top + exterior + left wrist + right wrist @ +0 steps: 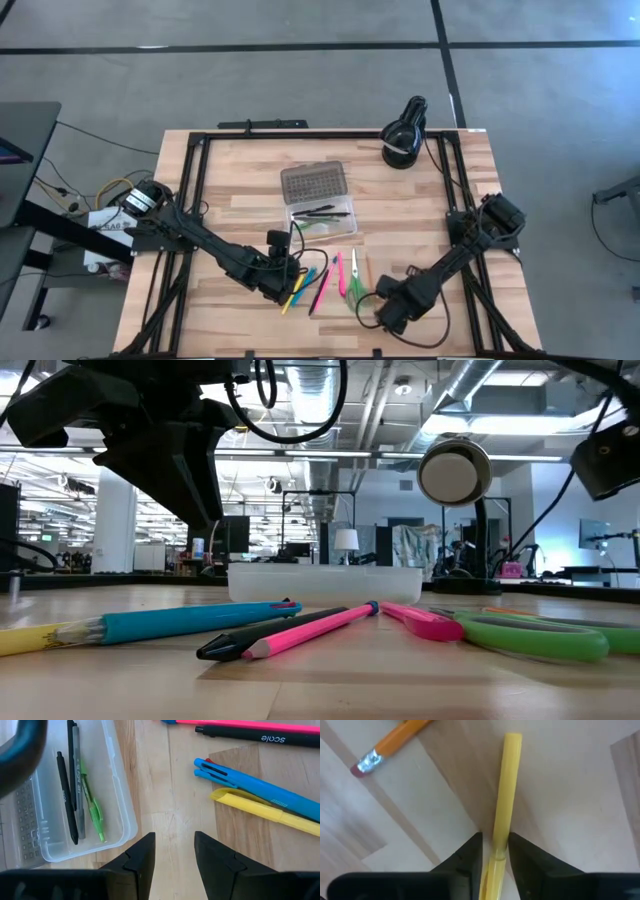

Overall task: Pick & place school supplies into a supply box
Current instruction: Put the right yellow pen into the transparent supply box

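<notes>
The wooden table [230, 180] lay under me, the supply box [322, 214] at its middle with its lid open and dark pens and a green one inside. Near of it the loose pens and scissors [354, 284] were fanned out. My left gripper [174, 851] hung just left of the blue pen [252, 788], fingers apart, empty. My right gripper [495, 851] was open around a yellow pencil [506, 785], beside an orange pencil [395, 742].

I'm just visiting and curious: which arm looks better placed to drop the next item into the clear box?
Probably the right: its fingers already straddle a yellow pencil. The left fingers are empty over bare wood, though closer to the supply box.
</notes>
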`<action>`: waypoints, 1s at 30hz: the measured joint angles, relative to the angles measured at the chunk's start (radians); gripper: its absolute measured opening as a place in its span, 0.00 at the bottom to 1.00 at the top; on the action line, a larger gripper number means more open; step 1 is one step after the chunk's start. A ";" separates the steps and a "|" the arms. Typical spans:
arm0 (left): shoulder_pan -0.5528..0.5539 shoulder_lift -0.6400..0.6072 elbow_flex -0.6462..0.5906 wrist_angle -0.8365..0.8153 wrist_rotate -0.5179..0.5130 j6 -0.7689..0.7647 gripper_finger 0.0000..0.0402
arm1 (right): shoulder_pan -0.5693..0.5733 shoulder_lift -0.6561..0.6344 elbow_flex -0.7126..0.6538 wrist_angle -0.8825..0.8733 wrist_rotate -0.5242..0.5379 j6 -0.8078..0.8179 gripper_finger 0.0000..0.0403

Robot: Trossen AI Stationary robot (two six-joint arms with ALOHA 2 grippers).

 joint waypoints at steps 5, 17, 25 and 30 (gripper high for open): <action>0.000 0.000 0.000 0.000 0.000 -0.001 0.33 | 0.009 0.000 0.000 0.000 0.007 0.016 0.27; 0.000 0.000 0.000 0.010 0.005 -0.009 0.33 | 0.013 -0.008 -0.043 0.042 0.027 0.051 0.18; 0.000 0.000 0.000 0.009 0.002 -0.010 0.33 | 0.013 -0.005 -0.044 0.038 0.028 0.031 0.12; 0.000 0.000 0.000 0.009 0.002 -0.010 0.33 | 0.013 -0.004 -0.045 0.034 0.029 -0.002 0.05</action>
